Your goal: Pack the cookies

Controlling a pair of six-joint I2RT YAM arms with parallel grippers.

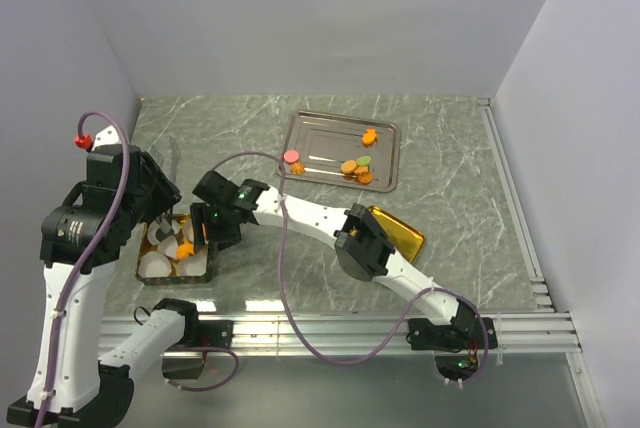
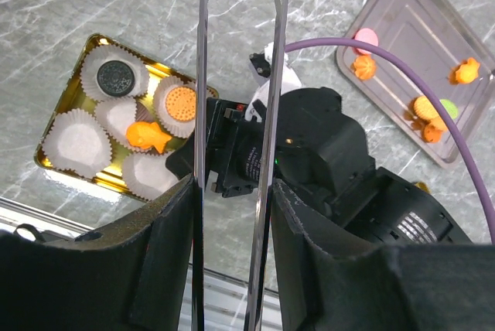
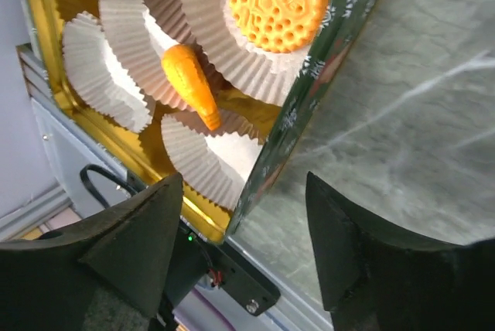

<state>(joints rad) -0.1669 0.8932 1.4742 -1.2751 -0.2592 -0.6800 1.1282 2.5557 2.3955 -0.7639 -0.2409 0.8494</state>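
Note:
Several cookies [image 1: 357, 167], mostly orange with one green, lie on the steel tray [image 1: 320, 133]. A pink one [image 1: 291, 157] sits at its left edge. The gold box [image 1: 150, 273] holds white paper cups. In the left wrist view a dark cookie [image 2: 116, 76], a round orange biscuit [image 2: 182, 103] and an orange fish-shaped cookie [image 2: 147, 136] lie in it. My right gripper [image 3: 244, 207] is open and empty over the box's right rim [image 3: 309, 107], the fish-shaped cookie [image 3: 189, 83] just beyond it. My left gripper [image 2: 232, 192] is partly closed on metal tongs [image 2: 203, 76], held above the box.
A gold lid [image 1: 402, 232] lies right of the right arm's forearm. A purple cable [image 1: 282, 248] loops across the table. The right arm's wrist [image 2: 309, 145] fills the space between box and tray. Walls close in left and right; rails run along the near edge.

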